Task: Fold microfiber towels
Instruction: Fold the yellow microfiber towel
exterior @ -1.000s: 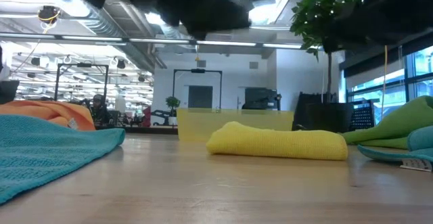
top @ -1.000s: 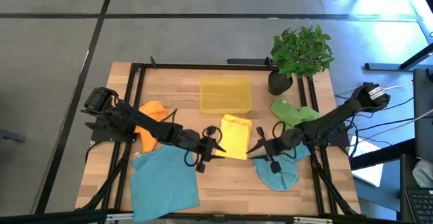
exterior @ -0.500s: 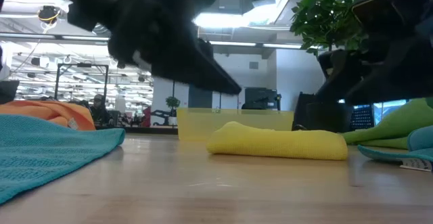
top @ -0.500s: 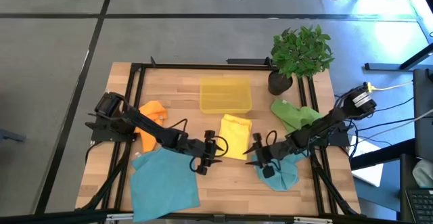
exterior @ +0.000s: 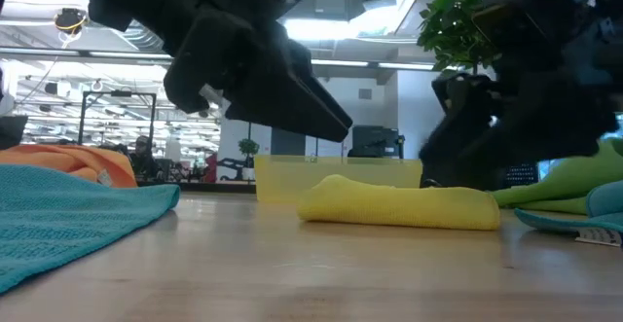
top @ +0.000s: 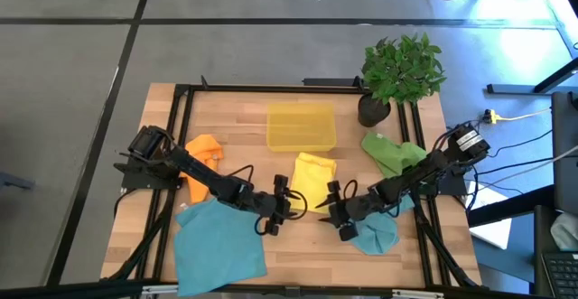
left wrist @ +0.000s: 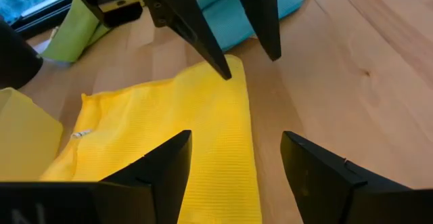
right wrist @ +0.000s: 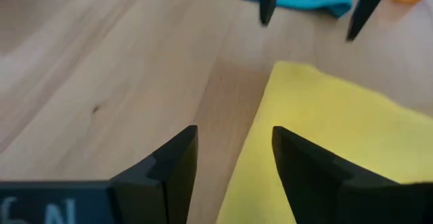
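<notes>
free: bare desk [top: 307, 245] strip at near edge, between teal towels | blocked: yellow towel [top: 313, 182] mid-desk, left end effector [top: 294, 201] and right end effector [top: 321, 205] facing at its near edge | behind: bin [top: 301, 126], plant [top: 397, 75]

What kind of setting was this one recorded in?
Probably an open-plan lab or workshop: a wooden table in a black frame on a grey floor, exposed ceiling ducts with strip lighting, and equipment racks far behind.

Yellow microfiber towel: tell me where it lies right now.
In the high view the folded yellow microfiber towel lies mid-table, just in front of the translucent yellow plastic bin, with the open left gripper and open right gripper at its near edge.
</notes>
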Robot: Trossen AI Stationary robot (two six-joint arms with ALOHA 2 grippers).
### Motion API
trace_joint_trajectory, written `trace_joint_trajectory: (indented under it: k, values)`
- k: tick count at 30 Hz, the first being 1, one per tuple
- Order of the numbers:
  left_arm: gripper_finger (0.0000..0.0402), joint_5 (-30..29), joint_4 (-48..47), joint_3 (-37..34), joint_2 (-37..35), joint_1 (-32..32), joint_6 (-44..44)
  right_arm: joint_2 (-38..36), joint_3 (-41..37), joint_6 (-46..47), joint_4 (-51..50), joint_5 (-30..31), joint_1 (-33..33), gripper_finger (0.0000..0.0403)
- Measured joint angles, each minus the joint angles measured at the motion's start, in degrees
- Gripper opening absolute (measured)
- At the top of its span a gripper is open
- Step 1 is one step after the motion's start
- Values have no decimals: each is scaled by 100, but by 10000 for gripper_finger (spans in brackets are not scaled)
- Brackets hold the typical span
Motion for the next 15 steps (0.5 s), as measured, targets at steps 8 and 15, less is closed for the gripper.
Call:
trace_joint_trajectory:
  k: [8,15]
  values:
    - [219,-4,51,0,0,-60,-124,-2,165,-112,5,49,0,192]
    - [218,-175,130,-2,0,-56,-157,-2,165,-92,-6,46,0,192]
